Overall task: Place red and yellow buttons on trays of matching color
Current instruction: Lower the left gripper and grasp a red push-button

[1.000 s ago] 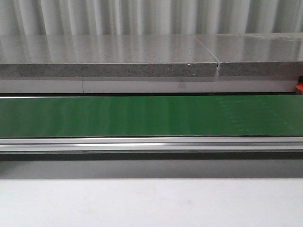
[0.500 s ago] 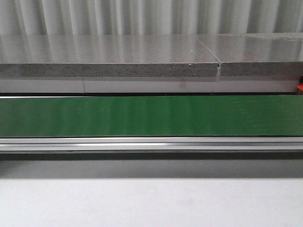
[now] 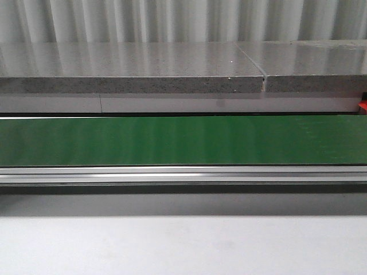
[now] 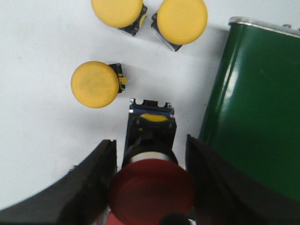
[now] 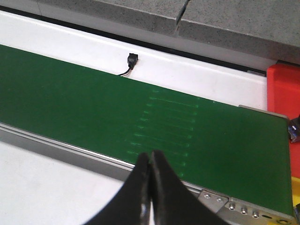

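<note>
Between the spread fingers of the left tool (image 4: 150,187) lay a red button (image 4: 151,190) on its side, its cap nearest the wrist and its black body pointing away; whether the pads touched it could not be told. Just beyond its body stood one yellow button (image 4: 95,84), and farther off two more (image 4: 117,10) (image 4: 182,19), all on the white tabletop (image 4: 42,122). Beside the tool ran the green belt (image 4: 253,117). Ahead of the right tool (image 5: 151,187), whose fingers were pressed together holding nothing, the belt stretched away, with a red tray (image 5: 283,91) past its far end.
</note>
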Controlling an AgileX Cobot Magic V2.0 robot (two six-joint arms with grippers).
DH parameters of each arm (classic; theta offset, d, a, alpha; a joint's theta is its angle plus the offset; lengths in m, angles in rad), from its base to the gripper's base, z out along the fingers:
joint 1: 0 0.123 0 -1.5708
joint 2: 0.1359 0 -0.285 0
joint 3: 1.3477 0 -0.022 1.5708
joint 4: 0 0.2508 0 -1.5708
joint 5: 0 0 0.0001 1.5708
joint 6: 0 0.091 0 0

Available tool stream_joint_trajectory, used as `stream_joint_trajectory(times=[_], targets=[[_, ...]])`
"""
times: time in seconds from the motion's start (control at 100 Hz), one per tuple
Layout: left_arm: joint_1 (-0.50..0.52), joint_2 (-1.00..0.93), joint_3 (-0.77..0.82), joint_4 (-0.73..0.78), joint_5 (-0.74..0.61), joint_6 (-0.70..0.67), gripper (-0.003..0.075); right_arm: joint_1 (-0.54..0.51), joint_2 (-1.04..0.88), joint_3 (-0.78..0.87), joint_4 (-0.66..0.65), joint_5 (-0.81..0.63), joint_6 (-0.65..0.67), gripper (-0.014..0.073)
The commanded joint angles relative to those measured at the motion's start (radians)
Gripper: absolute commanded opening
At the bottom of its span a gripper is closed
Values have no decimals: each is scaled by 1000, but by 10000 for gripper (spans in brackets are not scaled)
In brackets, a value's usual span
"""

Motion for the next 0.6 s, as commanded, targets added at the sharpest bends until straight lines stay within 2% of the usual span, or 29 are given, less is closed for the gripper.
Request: stream_joint_trajectory(times=[0.0, 0.18, 0.59], targets=[[-21, -90, -29, -14, -18, -50, 271, 1, 1, -23, 14, -63, -4, -69], [-76, -117, -29, -14, 20, -136, 271, 1, 1, -23, 14, -63, -4, -69], [-256, -121, -24, 14, 47, -134, 271, 1, 1, -23, 14, -63, -4, -69]])
